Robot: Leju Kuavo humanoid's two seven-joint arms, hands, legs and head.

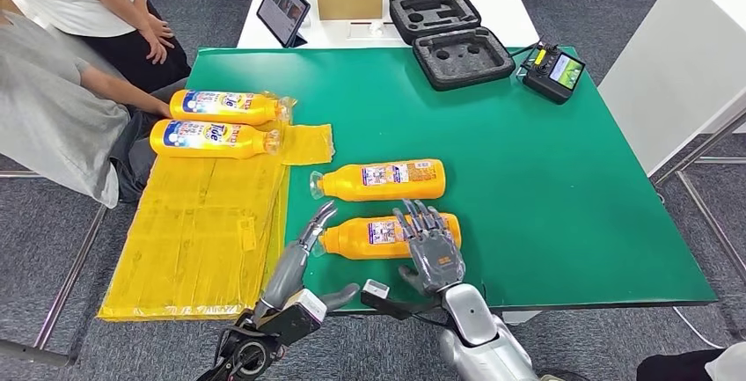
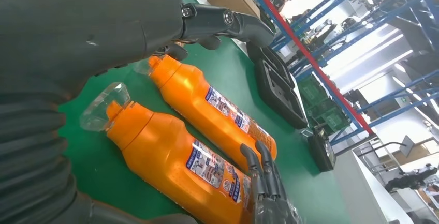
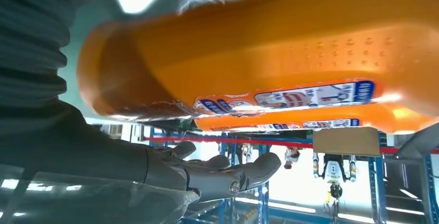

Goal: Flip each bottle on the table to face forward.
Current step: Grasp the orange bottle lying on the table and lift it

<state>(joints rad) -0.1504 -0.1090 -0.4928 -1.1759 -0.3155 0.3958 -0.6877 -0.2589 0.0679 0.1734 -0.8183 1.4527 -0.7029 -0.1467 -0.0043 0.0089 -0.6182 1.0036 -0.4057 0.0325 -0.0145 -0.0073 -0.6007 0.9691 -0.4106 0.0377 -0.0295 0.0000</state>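
Right hand (image 1: pixel 431 249) laid over the base end of the nearest bottle (image 1: pixel 387 236), fingers (image 1: pixel 420 220) spread and draped across its top, thumb low at the near side; no firm clamp visible, resting rather than gripping. Left hand (image 1: pixel 303 253) extended toward the same bottle's clear cap, fingers (image 2: pixel 228 22) straight and close together, holding nothing, tips just beside the neck. Nearest bottle lying on its side on the green table (image 1: pixel 545 187), back label up, cap pointing toward the yellow sheet (image 1: pixel 202 231). Second bottle (image 1: pixel 380 179) just beyond, parallel, also back label up. Two more bottles (image 1: pixel 224 121) farther left on the yellow sheet, front labels showing. Seated person (image 1: pixel 62 108) at the table's left edge.
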